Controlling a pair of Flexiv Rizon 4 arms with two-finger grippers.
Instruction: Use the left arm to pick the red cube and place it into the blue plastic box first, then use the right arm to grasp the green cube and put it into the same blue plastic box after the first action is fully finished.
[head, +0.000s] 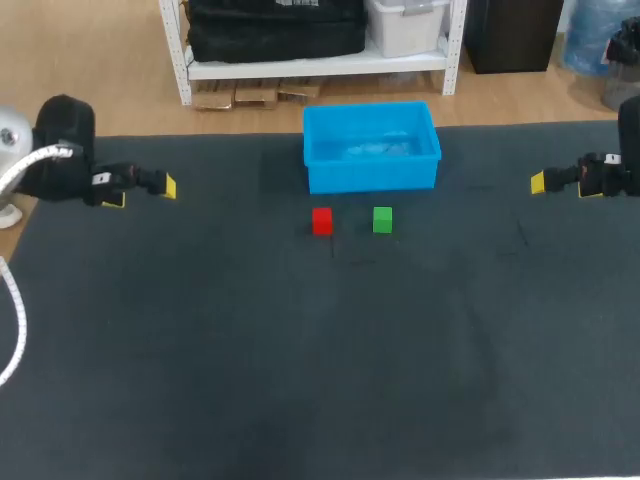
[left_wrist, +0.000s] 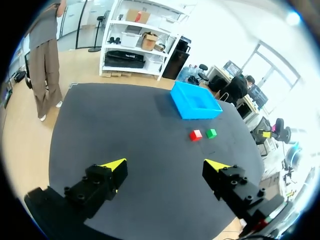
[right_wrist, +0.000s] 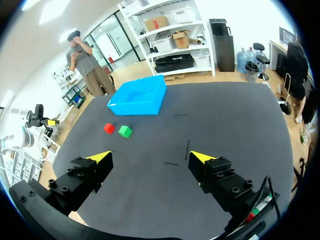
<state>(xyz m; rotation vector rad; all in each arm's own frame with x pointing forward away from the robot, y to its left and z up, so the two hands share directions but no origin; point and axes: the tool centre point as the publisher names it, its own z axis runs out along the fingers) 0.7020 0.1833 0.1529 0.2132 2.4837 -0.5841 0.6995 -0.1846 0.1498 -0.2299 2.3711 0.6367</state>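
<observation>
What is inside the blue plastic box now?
The blue plastic box shows only its bare blue floor; no cube is in it. The red cube and green cube sit outside, before it. Its near wall hides a thin strip of floor.

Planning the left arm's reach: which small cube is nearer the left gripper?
The small red cube; it lies on the left gripper's side, with the green cube just beyond it.

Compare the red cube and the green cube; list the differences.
The red cube is red, the green cube green. In the head view the red cube lies left of the green cube. The red cube sits before the left end of the blue plastic box, the green cube before its middle. Both look equal in size and rest apart on the table.
</observation>
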